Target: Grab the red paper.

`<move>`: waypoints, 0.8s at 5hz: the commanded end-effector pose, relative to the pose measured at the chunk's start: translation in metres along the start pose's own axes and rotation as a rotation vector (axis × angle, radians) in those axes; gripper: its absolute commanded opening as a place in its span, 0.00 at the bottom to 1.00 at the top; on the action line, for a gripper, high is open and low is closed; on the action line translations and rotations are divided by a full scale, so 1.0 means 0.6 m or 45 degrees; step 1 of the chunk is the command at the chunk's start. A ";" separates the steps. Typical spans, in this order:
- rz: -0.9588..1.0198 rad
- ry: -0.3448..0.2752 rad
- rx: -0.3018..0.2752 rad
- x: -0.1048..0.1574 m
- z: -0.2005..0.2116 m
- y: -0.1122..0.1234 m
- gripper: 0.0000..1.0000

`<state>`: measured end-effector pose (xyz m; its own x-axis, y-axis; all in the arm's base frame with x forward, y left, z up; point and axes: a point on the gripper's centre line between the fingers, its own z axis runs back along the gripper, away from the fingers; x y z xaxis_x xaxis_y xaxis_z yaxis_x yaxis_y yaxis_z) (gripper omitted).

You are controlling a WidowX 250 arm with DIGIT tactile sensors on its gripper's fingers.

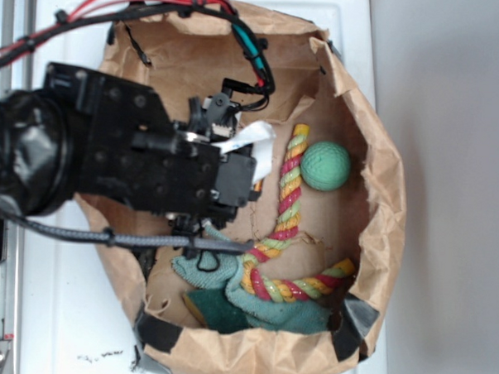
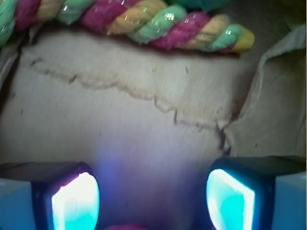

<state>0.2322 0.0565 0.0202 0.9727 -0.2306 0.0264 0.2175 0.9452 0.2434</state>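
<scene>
one twisted rope [image 1: 287, 207], one green ball [image 1: 325, 165], one teal cloth [image 1: 252, 307], one paper bag [image 1: 380, 234].

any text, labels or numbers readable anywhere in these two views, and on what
None can be read in either view.
The brown paper bag, twisted rope, green ball and teal cloth carry no print.
Black specks on the white surface at the bottom left are too small to tell as writing.
The gripper shows only glowing pads, no markings.
</scene>
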 end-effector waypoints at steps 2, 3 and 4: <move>0.034 0.019 0.022 -0.020 0.002 0.038 1.00; 0.029 0.031 0.011 -0.023 0.004 0.038 1.00; 0.028 0.060 0.003 -0.029 0.007 0.042 1.00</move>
<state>0.2220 0.0716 0.0214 0.9759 -0.2148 -0.0377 0.2176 0.9486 0.2298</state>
